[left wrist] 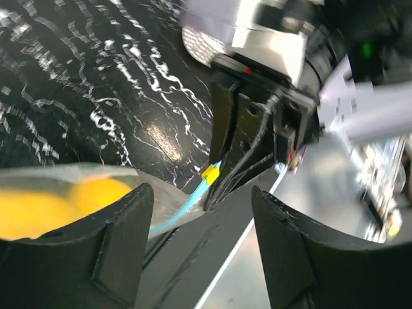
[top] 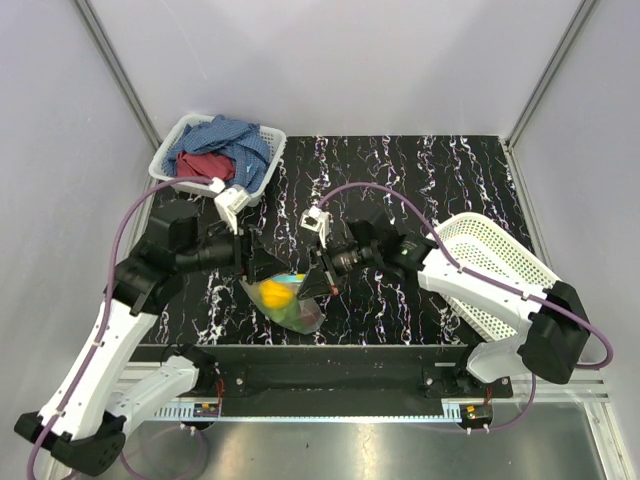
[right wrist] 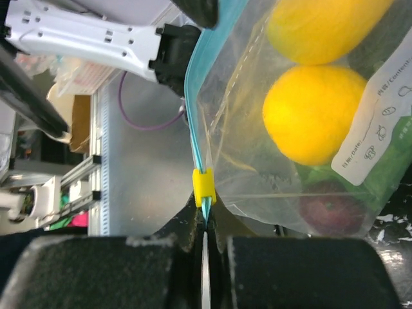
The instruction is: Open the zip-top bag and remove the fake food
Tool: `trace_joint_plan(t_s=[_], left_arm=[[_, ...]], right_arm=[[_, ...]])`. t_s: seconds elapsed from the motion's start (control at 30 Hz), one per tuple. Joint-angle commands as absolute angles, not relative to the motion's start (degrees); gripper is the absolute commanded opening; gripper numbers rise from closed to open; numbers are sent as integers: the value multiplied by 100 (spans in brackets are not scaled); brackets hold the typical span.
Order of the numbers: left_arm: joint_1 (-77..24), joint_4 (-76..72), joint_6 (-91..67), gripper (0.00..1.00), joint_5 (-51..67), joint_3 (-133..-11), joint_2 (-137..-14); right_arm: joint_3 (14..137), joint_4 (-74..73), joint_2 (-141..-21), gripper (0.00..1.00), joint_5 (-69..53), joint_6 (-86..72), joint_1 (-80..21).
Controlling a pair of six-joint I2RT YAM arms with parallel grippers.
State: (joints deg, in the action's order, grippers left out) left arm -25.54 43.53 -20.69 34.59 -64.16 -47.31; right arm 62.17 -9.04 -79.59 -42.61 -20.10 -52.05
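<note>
A: Looking across the black table (top: 440,170), where's the zip-top bag (top: 290,300)?
B: Near the front edge, between both arms.
A: Grippers?
B: Left gripper (left wrist: 203,206) spread apart beside it; right gripper (right wrist: 205,241) pinched on it. Fake food (right wrist: 306,112) sits inside.
A: Pinched where?
B: The teal zip strip (right wrist: 193,116), just below the yellow slider (right wrist: 203,183).

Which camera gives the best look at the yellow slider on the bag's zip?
The right wrist view: the yellow slider sits sharp near centre on the teal zip strip. The left wrist view shows the slider small and blurred; in the top view I cannot make it out.
</note>
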Motion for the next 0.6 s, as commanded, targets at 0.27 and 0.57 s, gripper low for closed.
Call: trace_joint_plan(t_s=[0.27,0.57], left_arm=[[-2707,3920,-651,55,5669,-6601,-5871],[-2847,3876,-580,46,6012,-6302,-5915]], right_arm=[[6565,-1397,-7989,0,-5256,-1793,-5089],[6627,-1318,-8103,0,-5326,-1784,-4948]])
